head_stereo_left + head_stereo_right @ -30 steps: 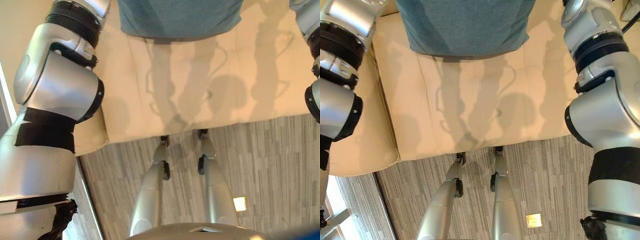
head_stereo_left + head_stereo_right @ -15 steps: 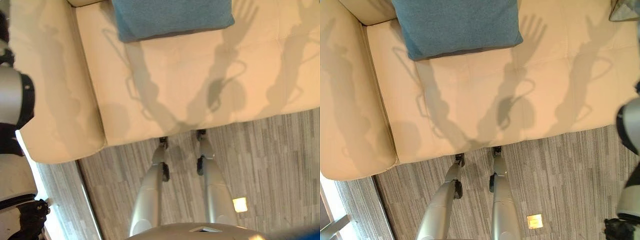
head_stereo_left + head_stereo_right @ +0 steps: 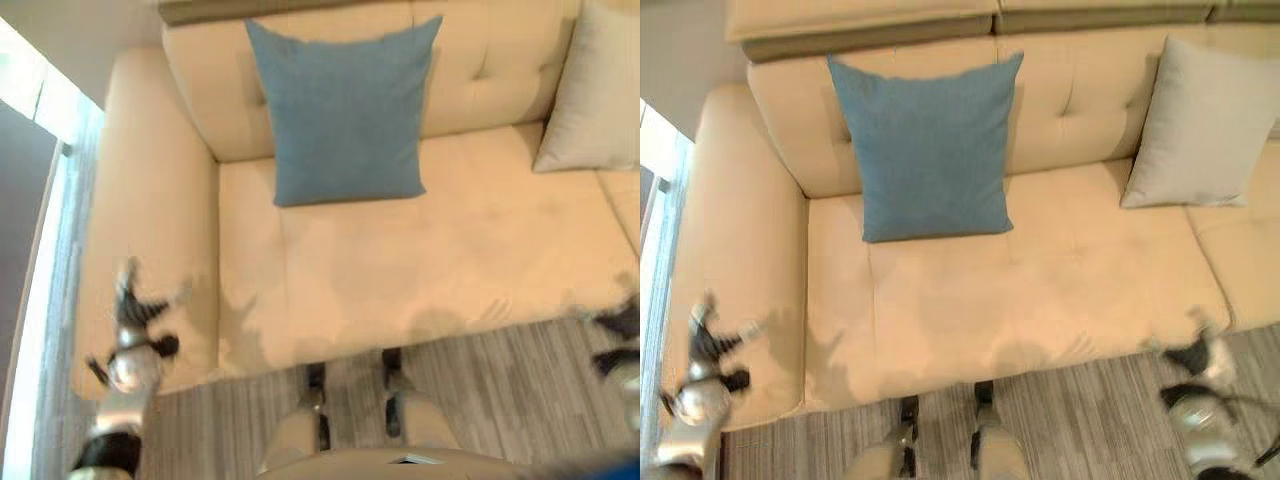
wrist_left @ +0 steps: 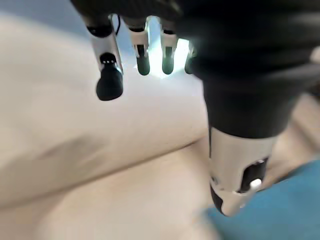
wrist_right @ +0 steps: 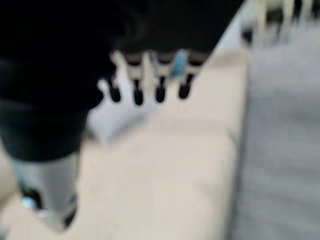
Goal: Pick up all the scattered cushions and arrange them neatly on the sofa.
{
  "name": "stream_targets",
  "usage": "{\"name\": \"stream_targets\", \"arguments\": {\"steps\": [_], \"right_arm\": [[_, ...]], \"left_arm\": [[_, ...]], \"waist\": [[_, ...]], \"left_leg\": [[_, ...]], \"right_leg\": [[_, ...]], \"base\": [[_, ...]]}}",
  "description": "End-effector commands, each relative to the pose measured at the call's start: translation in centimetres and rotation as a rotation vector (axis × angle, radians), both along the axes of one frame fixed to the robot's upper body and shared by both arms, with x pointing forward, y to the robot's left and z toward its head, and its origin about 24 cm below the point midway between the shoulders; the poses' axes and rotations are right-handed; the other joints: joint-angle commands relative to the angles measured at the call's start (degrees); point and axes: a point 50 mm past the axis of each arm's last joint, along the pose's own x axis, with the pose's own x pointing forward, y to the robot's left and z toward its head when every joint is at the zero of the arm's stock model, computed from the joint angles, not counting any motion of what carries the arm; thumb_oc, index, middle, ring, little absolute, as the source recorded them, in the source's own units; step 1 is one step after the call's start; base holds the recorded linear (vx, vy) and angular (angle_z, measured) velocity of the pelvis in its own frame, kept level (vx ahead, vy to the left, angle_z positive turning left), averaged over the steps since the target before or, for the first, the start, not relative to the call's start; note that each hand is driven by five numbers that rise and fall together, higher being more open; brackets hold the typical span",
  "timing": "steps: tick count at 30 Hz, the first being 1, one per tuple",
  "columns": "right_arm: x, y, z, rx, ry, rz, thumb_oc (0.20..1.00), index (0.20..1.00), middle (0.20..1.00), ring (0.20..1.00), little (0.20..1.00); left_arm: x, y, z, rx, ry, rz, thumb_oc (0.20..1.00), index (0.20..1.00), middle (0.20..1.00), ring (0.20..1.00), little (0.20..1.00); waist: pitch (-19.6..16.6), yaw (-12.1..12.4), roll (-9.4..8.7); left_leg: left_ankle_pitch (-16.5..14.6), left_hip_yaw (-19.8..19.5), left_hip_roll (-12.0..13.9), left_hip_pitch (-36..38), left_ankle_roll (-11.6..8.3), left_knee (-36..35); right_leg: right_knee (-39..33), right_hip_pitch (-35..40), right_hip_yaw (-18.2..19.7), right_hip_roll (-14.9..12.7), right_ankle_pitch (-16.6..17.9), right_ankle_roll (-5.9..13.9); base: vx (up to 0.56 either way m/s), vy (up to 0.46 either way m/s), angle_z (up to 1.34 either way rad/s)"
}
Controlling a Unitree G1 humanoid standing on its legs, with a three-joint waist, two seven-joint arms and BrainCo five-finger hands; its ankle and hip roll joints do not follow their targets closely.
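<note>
Cushions are already up on the cream sofa (image 3: 1060, 290): a blue cushion (image 3: 925, 145) stands upright against the backrest over the left seat, its lower edge on the seat and its sides roughly square to the sofa, and a pale grey cushion (image 3: 1205, 125) leans against the backrest further to the robot's right, tilted slightly away from the blue one, the two well apart. No other cushion shows on the seat or on the strip of grey carpet (image 3: 1090, 440) in front, so any remaining one would have to be looked for elsewhere. Both arms hang low and wide of the seat. The left robot hand (image 3: 710, 345) is beside the sofa's left armrest (image 3: 735, 250), below and to the left of the blue cushion, and its wrist view shows straight, spread fingers (image 4: 107, 70) holding nothing. The right robot hand (image 3: 1200, 355) is at the front edge of the seat, below the grey cushion, its fingers (image 5: 137, 85) likewise extended and empty. Judged from this, the left hand is nearer the blue cushion and the right hand nearer the grey one, each held low and wide.
</note>
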Motion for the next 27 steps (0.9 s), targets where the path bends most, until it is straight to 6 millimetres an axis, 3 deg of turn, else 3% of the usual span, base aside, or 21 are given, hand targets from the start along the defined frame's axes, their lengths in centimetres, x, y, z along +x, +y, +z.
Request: {"name": "stream_targets", "arguments": {"steps": [1,2,3,4,5,6,8,12,15,17,19,20,24,26,27], "right_arm": [[-0.5,-0.1,-1.6,0.036,0.11,0.032,1.0,1.0,1.0,1.0,1.0],[-4.0,2.2,-5.3,0.134,0.286,-0.002,1.0,1.0,1.0,1.0,1.0],[-5.5,3.3,-6.5,0.169,0.367,-0.011,1.0,1.0,1.0,1.0,1.0],[-5.5,3.3,-6.5,0.169,0.367,-0.01,1.0,1.0,1.0,1.0,1.0],[-7.5,5.0,-8.0,0.242,0.448,-0.049,1.0,1.0,1.0,1.0,1.0],[-8.2,5.9,-8.6,0.261,0.497,-0.042,1.0,1.0,1.0,1.0,1.0],[-9.6,6.8,-9.3,0.3,0.558,-0.05,1.0,1.0,1.0,1.0,1.0],[-11.0,8.2,-10.0,0.336,0.637,-0.025,1.0,1.0,1.0,1.0,1.0],[-10.8,7.1,-9.7,0.338,0.646,-0.053,1.0,1.0,1.0,1.0,1.0],[-9.6,6.5,-9.4,0.331,0.614,-0.065,1.0,1.0,1.0,1.0,1.0],[-9.3,6.3,-9.3,0.329,0.61,-0.069,1.0,1.0,1.0,1.0,1.0],[-7.9,6.1,-9.0,0.33,0.582,-0.063,1.0,1.0,1.0,1.0,1.0],[-7.1,6.0,-8.8,0.357,0.558,-0.071,1.0,1.0,1.0,1.0,1.0],[-6.3,5.8,-8.6,0.35,0.539,-0.066,1.0,1.0,1.0,1.0,1.0],[-5.1,5.5,-8.2,0.341,0.506,-0.055,1.0,1.0,1.0,1.0,1.0]], "left_arm": [[0.2,-0.5,-2.1,-0.053,0.124,-0.033,1.0,1.0,1.0,1.0,1.0],[-3.2,-2.8,-5.1,-0.13,0.314,-0.029,1.0,1.0,1.0,1.0,1.0],[-4.6,-3.4,-5.9,-0.143,0.395,-0.018,1.0,1.0,1.0,1.0,1.0],[-4.6,-3.3,-5.9,-0.143,0.394,-0.018,1.0,1.0,1.0,1.0,1.0],[-6.7,-4.1,-6.8,-0.184,0.487,0.018,1.0,1.0,1.0,1.0,1.0],[-7.3,-4.8,-7.2,-0.166,0.543,-0.058,1.0,1.0,1.0,1.0,1.0],[-8.3,-5.3,-7.6,-0.201,0.581,-0.042,1.0,1.0,1.0,1.0,1.0],[-8.5,-6.1,-7.8,-0.226,0.589,-0.066,1.0,1.0,1.0,1.0,1.0],[-6.9,-6.3,-7.6,-0.206,0.557,-0.139,1.0,1.0,1.0,1.0,1.0],[-5.4,-6.2,-7.2,-0.19,0.518,-0.157,1.0,1.0,1.0,1.0,1.0],[-5.1,-6.3,-7.2,-0.188,0.51,-0.167,1.0,1.0,1.0,1.0,1.0],[-3.4,-6.4,-6.8,-0.167,0.484,-0.212,1.0,1.0,1.0,1.0,1.0],[-3.4,-5.9,-6.7,-0.17,0.488,-0.197,1.0,1.0,1.0,1.0,1.0],[-3.6,-5.6,-6.7,-0.185,0.482,-0.157,1.0,1.0,1.0,1.0,1.0],[-3.0,-5.6,-6.5,-0.193,0.458,-0.153,1.0,1.0,1.0,1.0,1.0]], "waist": [[-0.2,1.2,-1.64],[-0.8,1.7,-1.77],[-1.7,1.9,-1.93],[-1.5,1.9,-1.94],[-2.5,2.5,-2.25],[-2.8,2.5,-2.29],[-3.2,2.9,-2.42],[-3.3,3.9,-2.94],[-2.9,4.1,-3.37],[-2.5,4.1,-3.5],[-2.4,4.2,-3.54],[-0.6,4.9,-2.97],[-1.5,6.9,-2.54],[-2.8,10.2,-4.76],[-2.7,11.4,-5.88]], "left_leg": [[-7.6,-1.0,0.3,1.6,-1.24,3.7],[-8.3,-1.0,0.3,4.1,-1.03,3.3],[-8.2,-1.1,0.1,4.8,-0.97,2.8],[-8.2,-1.1,0.2,4.9,-0.98,2.8],[-8.3,-1.0,-0.1,6.6,-0.79,1.9],[-8.4,-1.0,0.0,7.2,-0.82,1.6],[-8.6,-0.9,-0.3,8.3,-0.57,1.2],[-9.5,-0.8,-1.1,10.2,0.4,1.4],[-9.5,-1.0,-1.9,10.4,1.06,1.1],[-9.3,-1.2,-2.3,9.9,1.31,0.6],[-9.1,-1.2,-2.4,9.5,1.52,0.6],[-7.8,-1.2,-1.5,7.9,2.28,1.5],[-5.6,-1.6,-0.4,4.8,2.94,3.0],[-4.7,-0.3,-0.7,1.5,2.43,4.4],[-2.9,1.1,0.0,-2.8,1.16,6.9]], "right_leg": [[1.3,6.1,-3.9,-3.1,-5.0,4.74],[1.3,8.2,-3.9,-2.9,-5.6,4.62],[1.3,8.7,-4.2,-2.9,-5.7,4.62],[1.2,8.8,-4.3,-2.9,-5.8,4.62],[1.3,10.1,-4.5,-2.9,-6.2,4.59],[1.5,10.3,-4.6,-2.9,-6.0,4.78],[1.5,11.1,-4.8,-2.9,-6.2,4.87],[2.8,12.0,-5.2,-3.7,-6.4,5.25],[3.5,11.2,-4.9,-4.5,-5.3,5.97],[4.2,9.3,-4.5,-5.0,-4.0,6.77],[4.6,8.5,-4.6,-5.3,-3.6,7.15],[13.5,6.3,-5.9,-5.5,-6.5,6.89],[26.5,9.6,-5.4,-1.8,-13.1,5.12],[22.0,15.6,-6.8,-1.9,-14.2,4.83],[14.0,18.6,-5.5,0.4,-17.8,2.9]], "base": [[0.02,0.06,0.02],[0.02,0.051,0.03],[0.01,0.048,0.01],[0.01,0.046,0.06],[-0.03,0.05,0.07],[-0.03,0.063,0.07],[-0.03,0.044,0.05],[-0.04,0.099,-0.07],[-0.09,0.111,-0.13],[-0.16,0.104,-0.11],[-0.21,0.075,-0.13],[-0.34,0.103,-0.28],[-0.33,0.02,-0.15],[-0.45,-0.235,-0.15],[-0.41,-0.235,-0.54]]}}
